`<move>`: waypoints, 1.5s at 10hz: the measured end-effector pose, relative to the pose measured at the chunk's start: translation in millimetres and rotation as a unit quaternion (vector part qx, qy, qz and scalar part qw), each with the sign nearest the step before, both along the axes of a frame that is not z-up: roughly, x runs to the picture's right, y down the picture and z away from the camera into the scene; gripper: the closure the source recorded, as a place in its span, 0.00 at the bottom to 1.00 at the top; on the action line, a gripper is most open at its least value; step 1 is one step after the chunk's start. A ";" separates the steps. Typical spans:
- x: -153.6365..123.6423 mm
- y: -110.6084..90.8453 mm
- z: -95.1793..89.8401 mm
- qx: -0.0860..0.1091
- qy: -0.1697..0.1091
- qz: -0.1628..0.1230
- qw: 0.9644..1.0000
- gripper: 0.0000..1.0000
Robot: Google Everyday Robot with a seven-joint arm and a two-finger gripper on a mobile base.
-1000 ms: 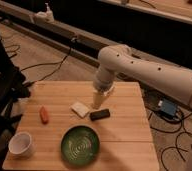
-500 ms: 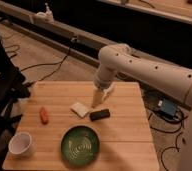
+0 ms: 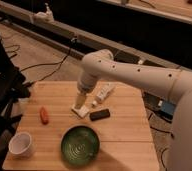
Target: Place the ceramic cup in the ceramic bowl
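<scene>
View: camera view, the only one.
Tool: the tool (image 3: 81, 103) hangs at the end of the white arm, pointing down over mid-counter, with its jaws spread wide and nothing gripped.
Under the tool: a flat white packet (image 3: 80, 111), thin and pale, lies right below the tips. Whether they touch cannot be told.
Ceramic cup (image 3: 20, 144): well away from the tool, at the counter's near corner. It stands upright, small, round and glossy white, with nothing crowding it, so it looks free for a top-down grasp.
Ceramic bowl (image 3: 80, 146): nearer the camera than the tool, wide and shallow, with dark green glaze and swirl rings inside. It sits mouth up and empty, ready to receive, with the cup beside it but apart.
Beside the tool: a black bar (image 3: 99, 114) and an orange-red oblong (image 3: 44, 115).
Behind the tool: a white bottle (image 3: 105, 92), lying down.
Counter (image 3: 126, 132): pale matte wood planks.
Judgement: the cup is not yet approached.
</scene>
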State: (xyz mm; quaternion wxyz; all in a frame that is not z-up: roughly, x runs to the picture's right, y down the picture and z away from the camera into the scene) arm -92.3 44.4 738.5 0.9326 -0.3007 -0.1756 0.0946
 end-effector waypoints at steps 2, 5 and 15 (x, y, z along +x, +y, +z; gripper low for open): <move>-42.9 13.2 -1.7 0.004 -0.025 -0.022 0.999 0.20; -107.7 29.4 -10.6 0.019 -0.064 -0.069 0.995 0.20; -180.7 21.1 -65.1 0.050 -0.177 -0.041 0.982 0.20</move>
